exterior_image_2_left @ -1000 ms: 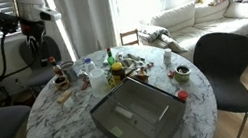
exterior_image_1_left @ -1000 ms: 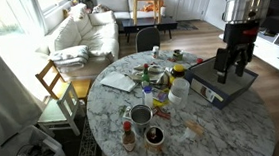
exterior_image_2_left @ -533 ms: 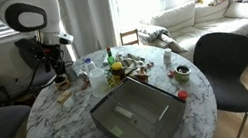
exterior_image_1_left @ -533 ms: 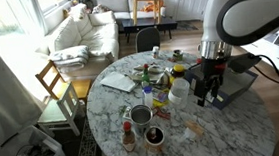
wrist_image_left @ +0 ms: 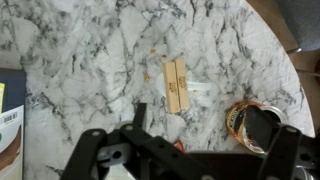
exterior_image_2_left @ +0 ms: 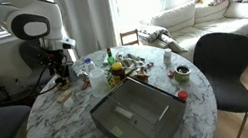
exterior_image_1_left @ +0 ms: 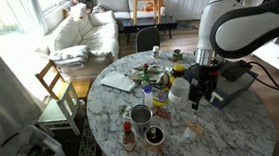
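Swinging left off the grey tray [exterior_image_2_left: 137,117], the gripper [exterior_image_1_left: 199,97] hung over the marble table [wrist_image_left: 90,50], jaws spread wide, empty, clearing the wooden block [wrist_image_left: 176,85] lying flat below, untouched, near a dark cup [wrist_image_left: 255,125].

Sticks [wrist_image_left: 175,85] on the table [wrist_image_left: 90,50], cup [wrist_image_left: 255,125] to their right in wrist view

Only the letters "FRA" on the robot's arm can be read here. The label on the box [wrist_image_left: 9,118] is too blurry to read.
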Controlling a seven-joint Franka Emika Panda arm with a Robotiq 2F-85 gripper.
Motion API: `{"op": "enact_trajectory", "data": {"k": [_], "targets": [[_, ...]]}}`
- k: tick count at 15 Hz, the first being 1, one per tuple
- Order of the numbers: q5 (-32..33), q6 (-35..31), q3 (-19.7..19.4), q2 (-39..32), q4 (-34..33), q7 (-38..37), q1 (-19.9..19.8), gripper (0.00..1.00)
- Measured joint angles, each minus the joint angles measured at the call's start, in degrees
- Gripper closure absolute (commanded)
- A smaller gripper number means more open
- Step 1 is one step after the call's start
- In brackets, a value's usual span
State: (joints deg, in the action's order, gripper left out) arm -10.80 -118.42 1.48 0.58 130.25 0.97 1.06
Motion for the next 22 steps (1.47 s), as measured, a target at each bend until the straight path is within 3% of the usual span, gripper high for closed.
{"op": "enact_trajectory", "data": {"k": [12, 17, 22], "targets": [[-1.58, -19.93, -3.20, -7.20, -2.37, -0.06, -2.89, 0.00], [0.55, -24.55, -3.42, -11.48, -4.53, -2.00, -2.89, 0.00], [5.71, -25.09, -3.95, -13.23, -6.41, -7.01, -2.87, 0.00]]}}
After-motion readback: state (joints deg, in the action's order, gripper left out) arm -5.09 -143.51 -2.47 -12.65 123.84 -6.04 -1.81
